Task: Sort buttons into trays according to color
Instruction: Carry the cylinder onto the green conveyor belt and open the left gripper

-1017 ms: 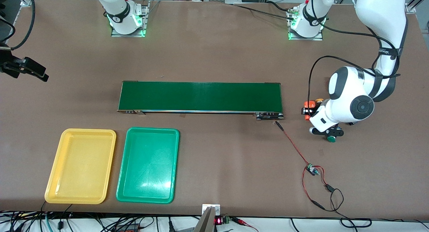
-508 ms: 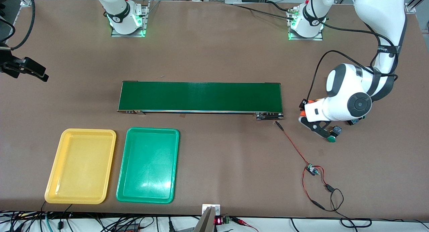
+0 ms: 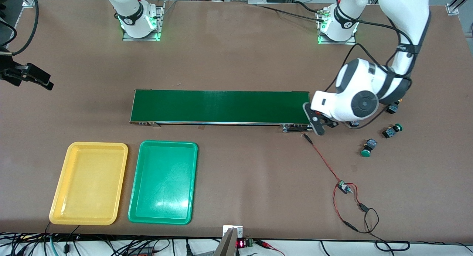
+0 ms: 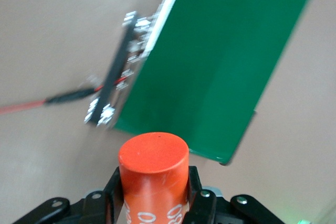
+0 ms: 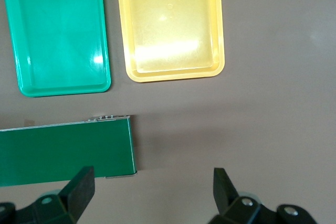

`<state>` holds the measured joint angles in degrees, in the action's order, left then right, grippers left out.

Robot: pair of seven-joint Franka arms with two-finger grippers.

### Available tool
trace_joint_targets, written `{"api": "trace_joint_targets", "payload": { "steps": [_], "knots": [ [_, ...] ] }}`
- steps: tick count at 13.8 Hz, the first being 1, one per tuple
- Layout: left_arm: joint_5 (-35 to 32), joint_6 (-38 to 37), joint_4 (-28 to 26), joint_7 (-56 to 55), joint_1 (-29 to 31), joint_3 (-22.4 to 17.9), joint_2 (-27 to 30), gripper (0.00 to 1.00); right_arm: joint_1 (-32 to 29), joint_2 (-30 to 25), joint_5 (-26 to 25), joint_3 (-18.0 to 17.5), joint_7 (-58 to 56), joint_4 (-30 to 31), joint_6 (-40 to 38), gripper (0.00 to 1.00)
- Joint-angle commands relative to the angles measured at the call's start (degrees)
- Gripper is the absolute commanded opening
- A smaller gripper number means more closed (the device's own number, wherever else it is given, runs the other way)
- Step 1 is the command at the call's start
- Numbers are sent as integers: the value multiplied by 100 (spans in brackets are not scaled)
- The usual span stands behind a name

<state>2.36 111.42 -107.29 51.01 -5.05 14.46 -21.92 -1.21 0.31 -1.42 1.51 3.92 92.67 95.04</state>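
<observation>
My left gripper (image 3: 318, 123) is over the table at the conveyor's end nearest the left arm. It is shut on an orange cylinder with white print (image 4: 153, 174), which the hand hides in the front view. Two green-capped buttons (image 3: 368, 148) (image 3: 391, 130) lie on the table toward the left arm's end. A third dark button body (image 3: 392, 108) shows beside the left arm, its cap hidden. The yellow tray (image 3: 88, 183) and the green tray (image 3: 162, 182) sit side by side, both empty. My right gripper (image 3: 27, 77) waits open over the right arm's end of the table.
The long dark-green conveyor belt (image 3: 221, 106) lies across the table's middle. A red wire with a small circuit board (image 3: 343, 187) runs from the conveyor's end toward the front edge. The right wrist view shows both trays (image 5: 58, 35) (image 5: 168, 24) and the belt's end (image 5: 63, 148).
My left arm has swung from the cluster of buttons toward the conveyor's end, carrying the orange cylinder. The buttons it covered now show on the table. The right arm has not moved.
</observation>
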Motion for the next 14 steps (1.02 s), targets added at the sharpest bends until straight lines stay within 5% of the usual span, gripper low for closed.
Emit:
{"api": "trace_joint_targets", "payload": {
  "steps": [1,9,14],
  "knots": [
    [-52,38,-249,1198,101,30,144,0,-11,-13,89,8,-31,-21,-30,100],
    [-43,1170,-1039,1324,-100,303,152,2,-11,-13,98,8,-31,-21,-39,100],
    [-43,1286,-1058,1262,-443,311,152,2,16,-22,176,-10,-31,-21,-65,100]
  ]
}}
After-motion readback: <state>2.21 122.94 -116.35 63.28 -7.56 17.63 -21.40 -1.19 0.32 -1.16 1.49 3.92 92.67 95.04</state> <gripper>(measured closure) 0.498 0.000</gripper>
